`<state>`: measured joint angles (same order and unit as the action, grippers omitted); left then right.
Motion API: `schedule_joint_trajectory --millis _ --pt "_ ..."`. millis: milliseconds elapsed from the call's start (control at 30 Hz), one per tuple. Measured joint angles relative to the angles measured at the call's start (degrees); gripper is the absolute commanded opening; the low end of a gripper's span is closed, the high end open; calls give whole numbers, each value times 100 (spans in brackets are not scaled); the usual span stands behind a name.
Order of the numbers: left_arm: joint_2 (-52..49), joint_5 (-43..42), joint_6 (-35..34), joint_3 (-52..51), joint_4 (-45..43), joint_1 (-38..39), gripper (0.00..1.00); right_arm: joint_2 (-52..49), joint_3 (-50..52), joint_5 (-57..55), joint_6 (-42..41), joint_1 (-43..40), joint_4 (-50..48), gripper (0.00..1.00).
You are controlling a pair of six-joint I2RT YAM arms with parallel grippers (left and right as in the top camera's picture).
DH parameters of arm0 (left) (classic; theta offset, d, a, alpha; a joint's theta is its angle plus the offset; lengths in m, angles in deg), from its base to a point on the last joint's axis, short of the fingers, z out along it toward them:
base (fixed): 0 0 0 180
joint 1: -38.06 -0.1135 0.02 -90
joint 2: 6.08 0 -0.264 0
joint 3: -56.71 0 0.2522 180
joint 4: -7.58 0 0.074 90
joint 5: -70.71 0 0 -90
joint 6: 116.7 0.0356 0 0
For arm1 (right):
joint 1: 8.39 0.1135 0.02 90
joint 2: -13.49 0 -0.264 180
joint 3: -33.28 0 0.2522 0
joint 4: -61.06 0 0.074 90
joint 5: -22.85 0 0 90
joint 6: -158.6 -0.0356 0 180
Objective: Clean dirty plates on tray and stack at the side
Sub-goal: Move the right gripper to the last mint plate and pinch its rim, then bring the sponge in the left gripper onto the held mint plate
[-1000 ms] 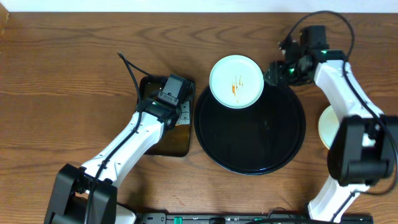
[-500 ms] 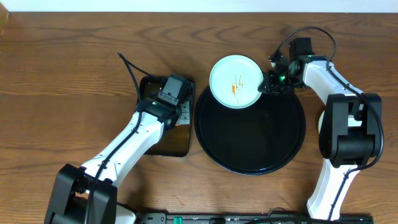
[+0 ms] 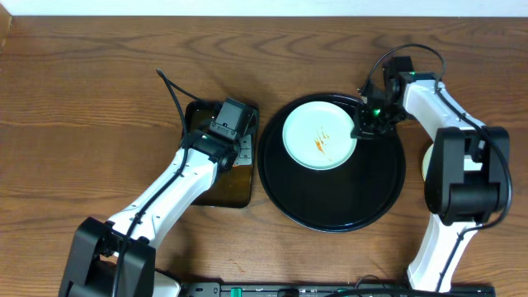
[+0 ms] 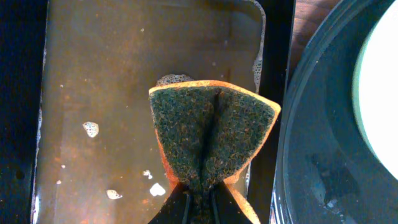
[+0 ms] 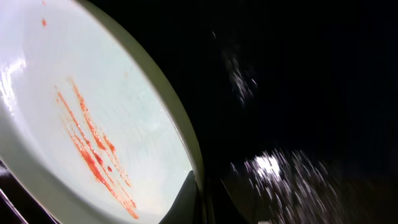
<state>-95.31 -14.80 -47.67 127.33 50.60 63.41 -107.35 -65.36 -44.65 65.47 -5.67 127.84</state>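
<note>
A mint-white plate (image 3: 320, 136), streaked with an orange-brown smear (image 3: 320, 142), lay inside the glossy black round tray (image 3: 346, 198) toward its 11 o'clock rim, seen from overhead. The right gripper (image 3: 363, 125) was clamped on the plate's edge at the plate's 3 o'clock. At the round tray's 9 o'clock, the left gripper (image 4: 200, 196) was pinched tight on a folded sponge (image 4: 211, 137), green scouring face up, over brownish, soapy water in the smaller rectangular tray (image 4: 18, 124). A pale yellow plate (image 3: 426, 169) sat on the wooden tabletop (image 3: 99, 74) at the round tray's 3 o'clock, mostly hidden by the right arm.
</note>
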Motion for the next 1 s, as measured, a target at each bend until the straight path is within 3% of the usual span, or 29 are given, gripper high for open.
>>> schedule_joint_trajectory --millis 200,533,1000 --pt "0 -186 15 -9 -492 0 8 546 -9 -411 39 0 686 1" --pt "-2 -1567 -4 -15 -2020 120 8 610 149 -634 37 236 870 1" --pt "-905 -1845 -118 -15 -3069 1456 8 610 636 -785 -118 389 621 1"
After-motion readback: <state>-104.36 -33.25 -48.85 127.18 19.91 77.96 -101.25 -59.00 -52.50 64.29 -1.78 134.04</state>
